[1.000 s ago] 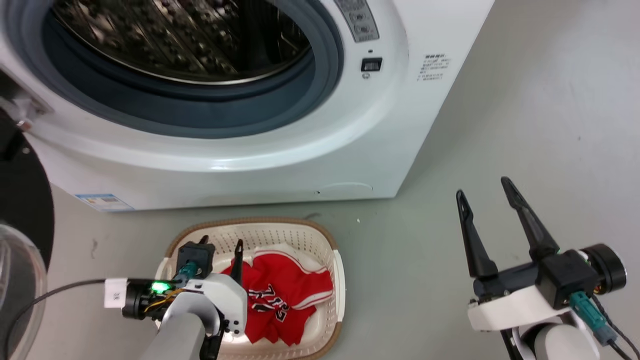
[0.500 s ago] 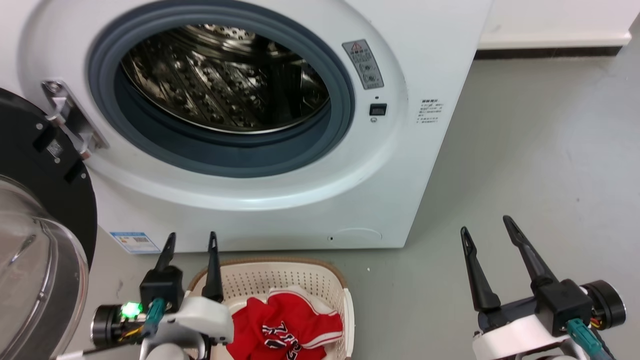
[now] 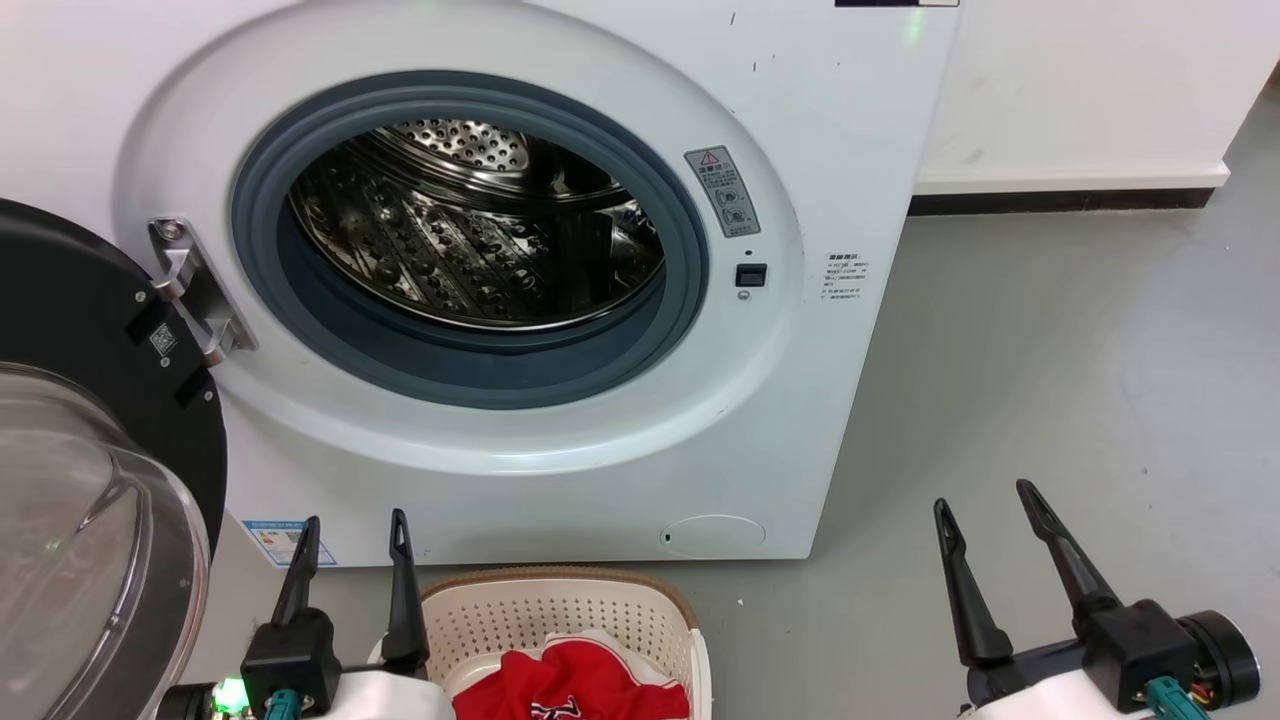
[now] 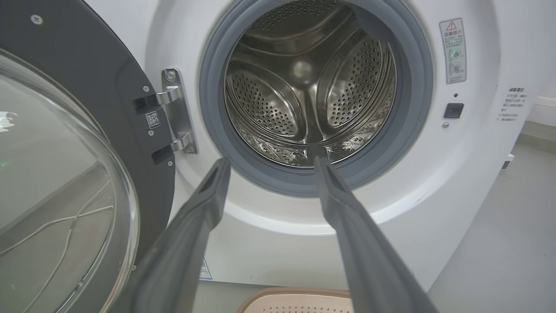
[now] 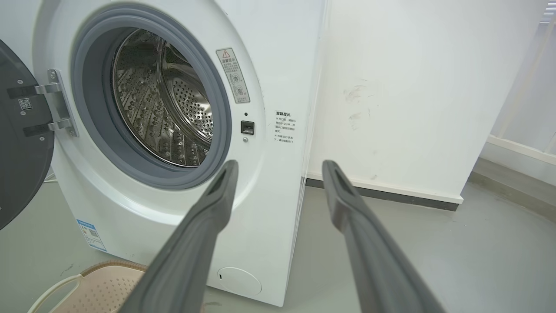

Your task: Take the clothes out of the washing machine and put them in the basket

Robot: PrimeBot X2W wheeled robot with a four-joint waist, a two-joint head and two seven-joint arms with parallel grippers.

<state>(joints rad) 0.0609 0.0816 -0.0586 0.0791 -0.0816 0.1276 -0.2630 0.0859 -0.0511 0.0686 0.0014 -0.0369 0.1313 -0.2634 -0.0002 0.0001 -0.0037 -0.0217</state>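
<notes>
Left pincer (image 3: 355,518) now outside basket rim (image 3: 560,574)

The left gripper (image 3: 353,518) and the right gripper (image 3: 983,495) are each formed of two long, tapering dark-grey fingers (image 3: 1068,558) set in black blocks (image 3: 290,648). A green light (image 3: 230,690) is seen lit at the left wrist; a teal connector (image 3: 1165,695) and a black round housing (image 3: 1225,655) are seen at the right.
</notes>
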